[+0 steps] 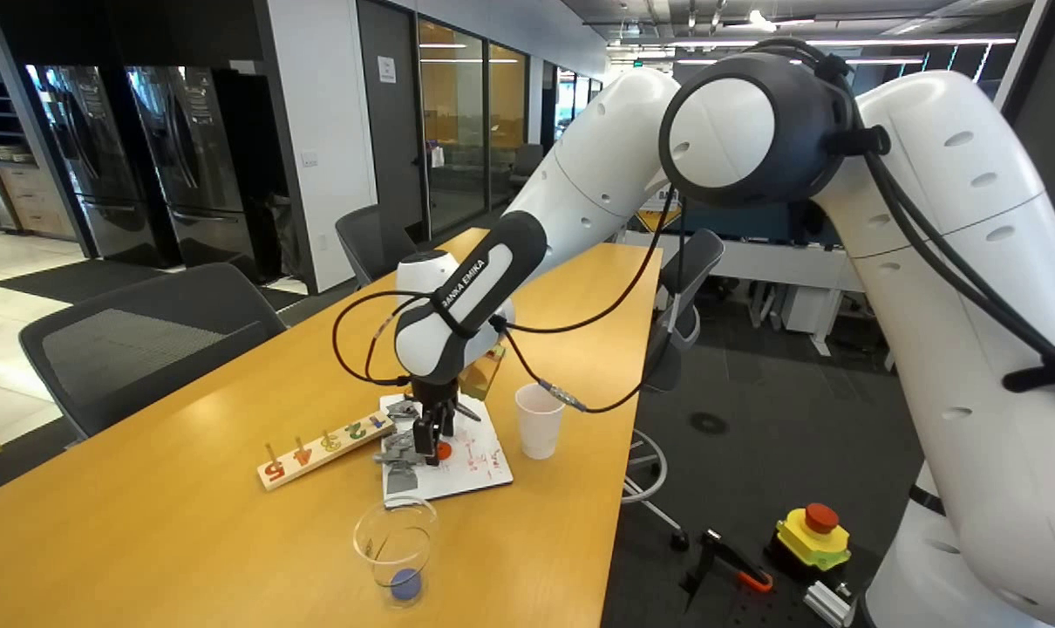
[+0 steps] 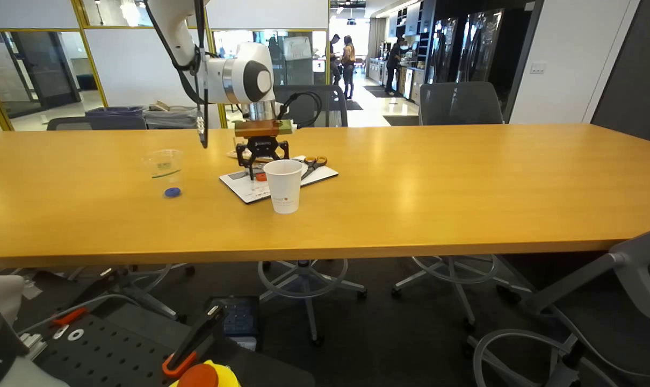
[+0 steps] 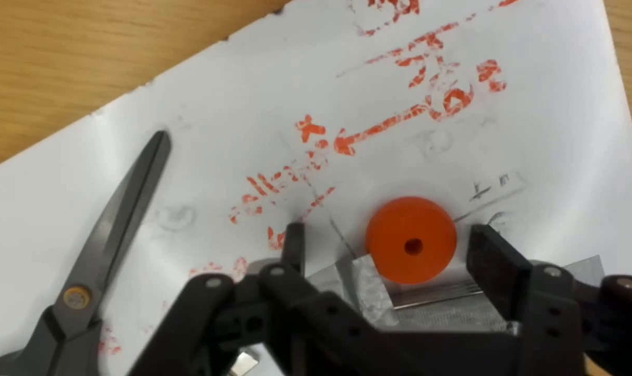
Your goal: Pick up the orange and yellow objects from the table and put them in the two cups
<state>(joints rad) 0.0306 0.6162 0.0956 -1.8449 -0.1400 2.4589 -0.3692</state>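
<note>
The orange piece, a round disc with a small central hole, lies on a white board. It shows in both exterior views. My gripper is open, with one finger on each side of the orange piece and gaps on both sides. The white paper cup stands upright on the table, beside the board; it also shows in an exterior view. The clear cup stands nearer the front with a blue disc at its bottom. I make out no yellow piece.
Dark scissors lie on the board beside the gripper. Grey tape and a metal strip lie by the orange piece. A wooden number strip with pegs lies beside the board. Cables hang from the arm near the white cup.
</note>
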